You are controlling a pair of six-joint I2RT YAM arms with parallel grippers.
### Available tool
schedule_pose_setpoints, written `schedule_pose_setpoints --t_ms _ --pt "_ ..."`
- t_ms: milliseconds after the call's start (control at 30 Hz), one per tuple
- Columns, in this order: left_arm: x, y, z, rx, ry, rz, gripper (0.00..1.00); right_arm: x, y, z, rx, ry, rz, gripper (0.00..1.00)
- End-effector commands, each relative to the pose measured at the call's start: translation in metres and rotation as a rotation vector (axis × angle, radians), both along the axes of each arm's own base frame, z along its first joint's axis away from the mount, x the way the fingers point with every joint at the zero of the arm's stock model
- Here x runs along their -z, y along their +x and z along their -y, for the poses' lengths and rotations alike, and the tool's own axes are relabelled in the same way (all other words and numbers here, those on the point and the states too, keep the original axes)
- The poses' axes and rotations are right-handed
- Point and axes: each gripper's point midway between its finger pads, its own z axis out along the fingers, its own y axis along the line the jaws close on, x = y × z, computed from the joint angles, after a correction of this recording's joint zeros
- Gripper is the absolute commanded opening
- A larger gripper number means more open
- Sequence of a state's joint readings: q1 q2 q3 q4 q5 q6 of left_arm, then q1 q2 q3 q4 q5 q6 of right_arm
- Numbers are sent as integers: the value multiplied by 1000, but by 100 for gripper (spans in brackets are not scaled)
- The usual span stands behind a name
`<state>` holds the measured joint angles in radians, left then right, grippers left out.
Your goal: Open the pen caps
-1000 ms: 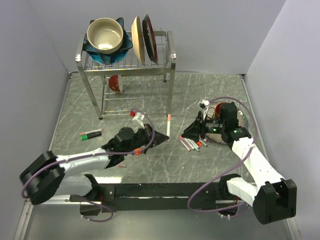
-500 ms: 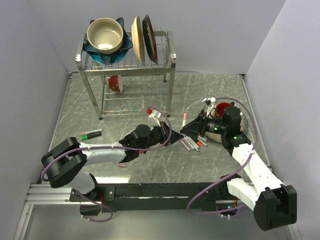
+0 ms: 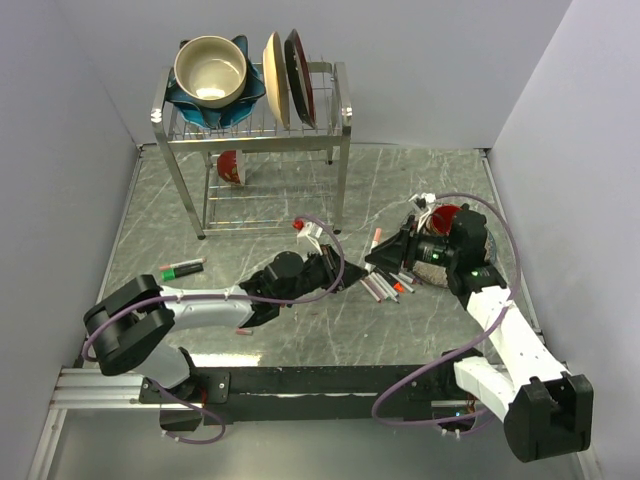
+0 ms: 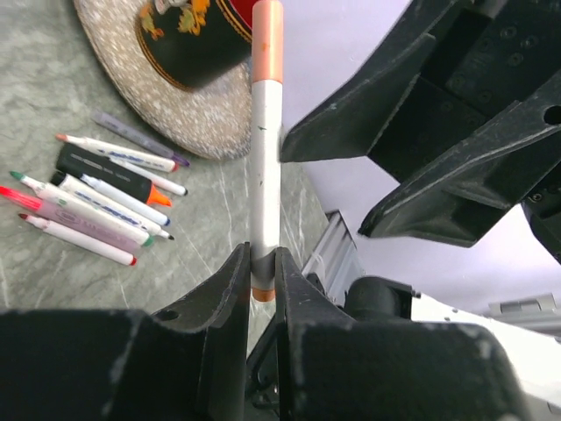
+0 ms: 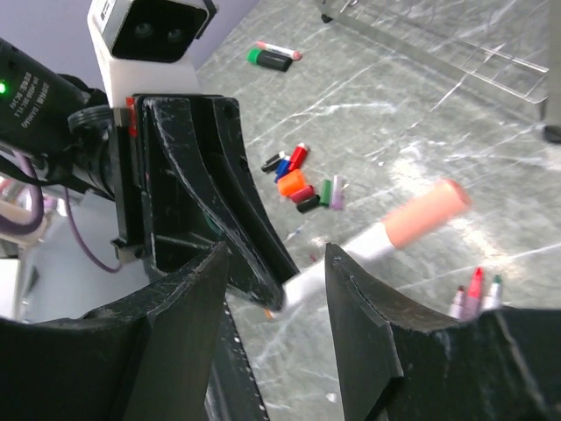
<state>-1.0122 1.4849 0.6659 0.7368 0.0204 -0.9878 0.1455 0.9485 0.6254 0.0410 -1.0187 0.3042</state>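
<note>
My left gripper is shut on the lower end of a white-barrelled pen with a salmon-pink cap. It holds the pen above the table, cap towards my right gripper. In the right wrist view my right gripper is open, and the pen barrel runs just beyond its fingertips without touching them. The cap lies past the right finger. Several uncapped pens lie under the two grippers. Several loose caps lie in a small pile on the table.
A speckled plate with a dark bowl sits under the right arm. A dish rack with bowls and plates stands at the back left. A green and a black pen lie at the left.
My left gripper has carried the pen to the right and tilted its cap towards my right gripper. My right gripper has barely moved, but its open fingers now stand just short of the barrel.
</note>
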Motion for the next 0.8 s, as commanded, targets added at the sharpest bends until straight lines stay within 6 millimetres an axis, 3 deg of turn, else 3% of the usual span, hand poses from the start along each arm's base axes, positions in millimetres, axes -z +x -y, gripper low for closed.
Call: schedule_pose_setpoints --t_ms 0,267,667,767 --pt "-36 4 -8 -61 -87 62 1 -15 3 7 -34 -24 93 56" --pt "-48 4 -9 -80 -119 83 1 -12 11 9 40 12 50 56" --pt "-59 -12 16 23 -156 127 4 -10 12 6 60 88 -40 55" --pt "-61 -14 20 40 -165 137 8 -11 8 4 31 95 -51 46"
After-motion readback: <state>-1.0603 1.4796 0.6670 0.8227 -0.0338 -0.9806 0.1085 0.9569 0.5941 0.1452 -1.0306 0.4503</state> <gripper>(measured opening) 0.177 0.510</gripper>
